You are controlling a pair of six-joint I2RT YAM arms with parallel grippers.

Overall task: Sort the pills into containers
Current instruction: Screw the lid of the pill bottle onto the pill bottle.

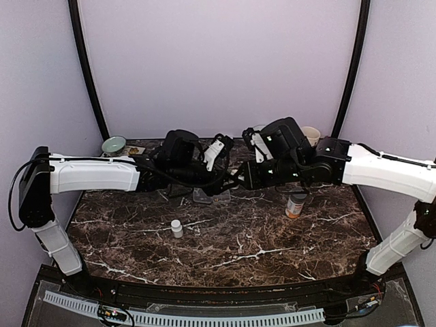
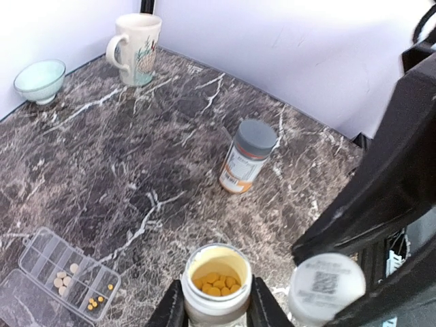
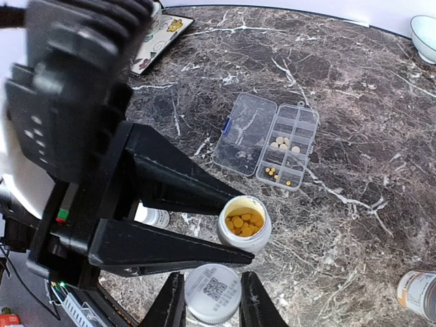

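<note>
My left gripper is shut on a small open white bottle holding several yellow-orange tablets. Close beside it, my right gripper is shut on a white cap with a printed code, held off the bottle. Both hang over the marble table. Below lies the clear pill box with its lid folded open. One compartment holds cream-white pills, another several tiny yellow ones. The left wrist view shows the box at lower left with the pills.
An orange bottle with a grey cap stands at the right, a small closed white bottle near the front middle. A pale green bowl and a mug sit along the back edge. A patterned card lies far left.
</note>
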